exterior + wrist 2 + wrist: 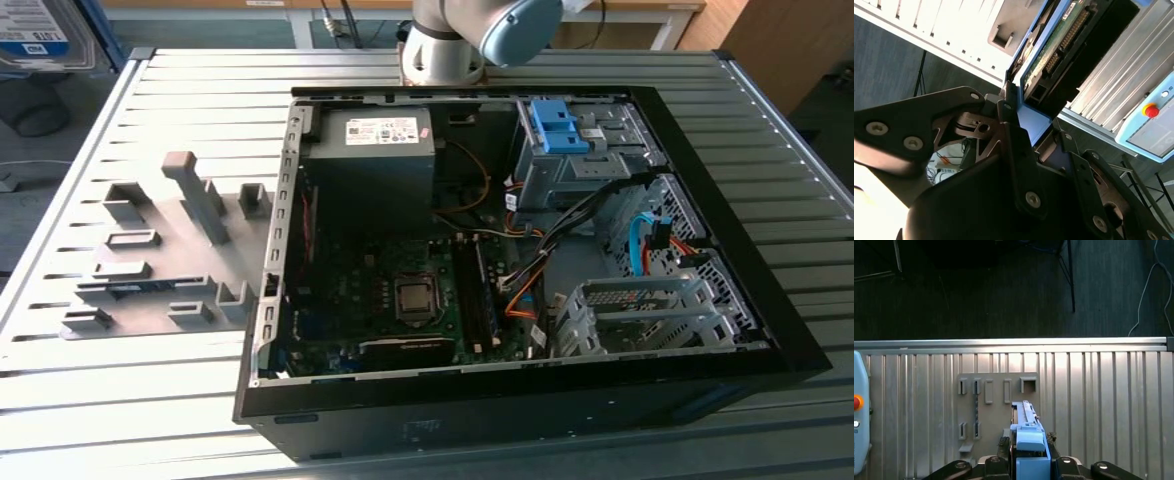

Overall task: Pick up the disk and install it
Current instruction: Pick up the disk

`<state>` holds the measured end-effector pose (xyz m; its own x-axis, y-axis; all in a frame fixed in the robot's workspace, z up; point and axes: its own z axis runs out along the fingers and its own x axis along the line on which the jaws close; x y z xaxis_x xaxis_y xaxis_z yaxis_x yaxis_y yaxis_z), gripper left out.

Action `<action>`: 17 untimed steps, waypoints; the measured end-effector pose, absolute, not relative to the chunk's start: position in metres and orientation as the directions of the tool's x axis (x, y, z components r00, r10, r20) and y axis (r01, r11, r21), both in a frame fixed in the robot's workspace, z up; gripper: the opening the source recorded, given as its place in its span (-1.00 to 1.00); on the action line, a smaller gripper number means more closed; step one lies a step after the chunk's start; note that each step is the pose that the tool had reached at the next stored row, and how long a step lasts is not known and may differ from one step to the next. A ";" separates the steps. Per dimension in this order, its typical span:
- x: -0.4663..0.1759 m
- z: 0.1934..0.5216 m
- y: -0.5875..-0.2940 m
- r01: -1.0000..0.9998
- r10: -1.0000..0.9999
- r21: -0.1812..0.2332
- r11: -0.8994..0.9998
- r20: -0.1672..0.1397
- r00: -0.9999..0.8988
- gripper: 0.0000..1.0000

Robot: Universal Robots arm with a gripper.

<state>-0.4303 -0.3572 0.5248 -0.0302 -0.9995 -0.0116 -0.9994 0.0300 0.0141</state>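
My gripper [1031, 120] is shut on the disk [1054, 45]. In the second wrist view the disk's green circuit board and dark body run away from the fingers, with its blue carrier frame pinched between them. In the first wrist view the blue frame of the disk [1026, 435] stands edge-on between the dark fingers of the gripper [1029, 462], with the grey slotted fixture [994, 405] on the table beyond it. The exterior view has the arm's lower part [454, 40] behind the open computer case [400, 300].
The case lies open on the ribbed metal table [747, 120]; inside are a drive bay with a bare blue bracket [554, 125], a dark power supply box [374, 160] and cables. The grey fixture [160, 250] is at the exterior view's left. A pendant with a red button [1151, 110] lies nearby.
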 end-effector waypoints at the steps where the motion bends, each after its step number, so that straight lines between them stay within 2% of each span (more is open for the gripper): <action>1: -0.430 0.525 -0.359 -0.999 -0.999 0.014 0.030 -0.012 -0.030 -0.26; 17: -0.409 0.525 -0.372 -0.999 -0.999 0.014 0.030 -0.012 -0.030 -0.26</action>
